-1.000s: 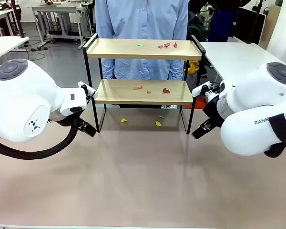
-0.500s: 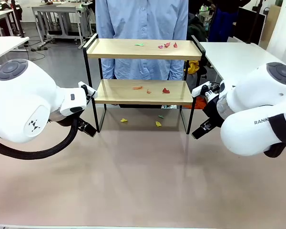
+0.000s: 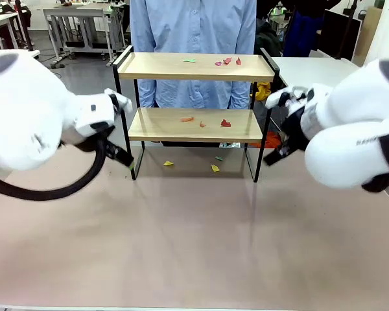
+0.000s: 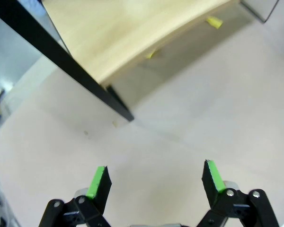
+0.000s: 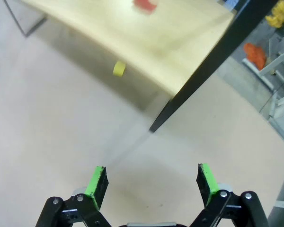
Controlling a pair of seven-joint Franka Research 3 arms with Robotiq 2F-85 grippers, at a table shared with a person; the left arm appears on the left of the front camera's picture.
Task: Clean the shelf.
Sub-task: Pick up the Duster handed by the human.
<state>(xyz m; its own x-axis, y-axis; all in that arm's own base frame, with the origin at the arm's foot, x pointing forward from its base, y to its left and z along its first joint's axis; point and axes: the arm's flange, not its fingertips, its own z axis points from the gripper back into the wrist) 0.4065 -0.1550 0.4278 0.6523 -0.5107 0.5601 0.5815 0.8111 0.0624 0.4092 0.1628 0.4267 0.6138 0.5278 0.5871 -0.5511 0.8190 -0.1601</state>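
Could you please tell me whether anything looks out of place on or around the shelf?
Yes. Small coloured scraps litter the shelf: green and red ones on top, orange and red ones on the lower level. Yellow scraps lie on the table underneath. The shelf itself stands upright.

The bulky white left arm (image 3: 26, 129) is bending in from the left side, its outline showing blurred. Its black, green-padded two-finger left gripper (image 3: 122, 157) is pointing down and inward. In its own wrist view the left gripper (image 4: 156, 172) is holding its jaws wide apart. The white right arm (image 3: 356, 136) is mirroring that pose from the right side, its matching right gripper (image 3: 274, 155) angling down. In its wrist view the right gripper (image 5: 153, 178) is likewise standing spread wide.
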